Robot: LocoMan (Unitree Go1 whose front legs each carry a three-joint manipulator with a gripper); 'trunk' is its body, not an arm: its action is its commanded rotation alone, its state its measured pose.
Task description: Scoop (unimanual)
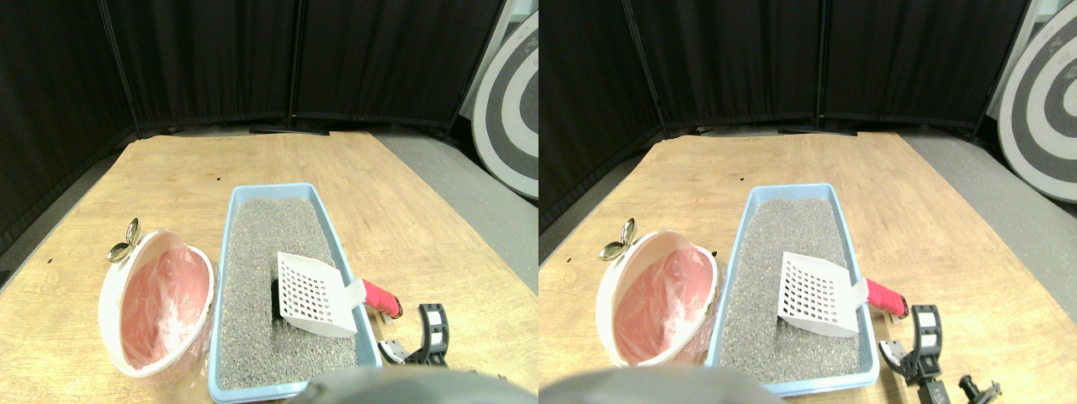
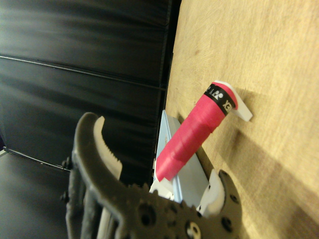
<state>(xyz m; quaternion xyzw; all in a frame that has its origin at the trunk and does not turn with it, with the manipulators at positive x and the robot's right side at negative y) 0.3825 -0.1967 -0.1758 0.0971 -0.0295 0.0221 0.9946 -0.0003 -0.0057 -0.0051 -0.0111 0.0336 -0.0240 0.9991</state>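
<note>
— On the wooden floor (image 1: 353, 168), what lies before the robot?
— A light blue litter tray (image 1: 229, 252) filled with grey litter (image 1: 261, 278). A white slotted scoop (image 1: 313, 295) rests on the litter near the tray's right wall, its pink wrapped handle (image 1: 380, 298) sticking out over that wall. A small dark object (image 1: 275, 299) lies on the litter, touching the scoop's left edge.
— And beside the tray?
— A white bin (image 1: 114, 286) with a pink liner (image 1: 164, 303), standing upright just left of the tray; a metal clip (image 1: 126, 242) sits at its rim.
— Where is the right gripper (image 1: 416, 337)?
— Just right of the tray, near the handle's end but apart from it. The wrist camera shows its jaws spread wide, the pink handle (image 2: 194, 134) lying ahead between them, not gripped.
</note>
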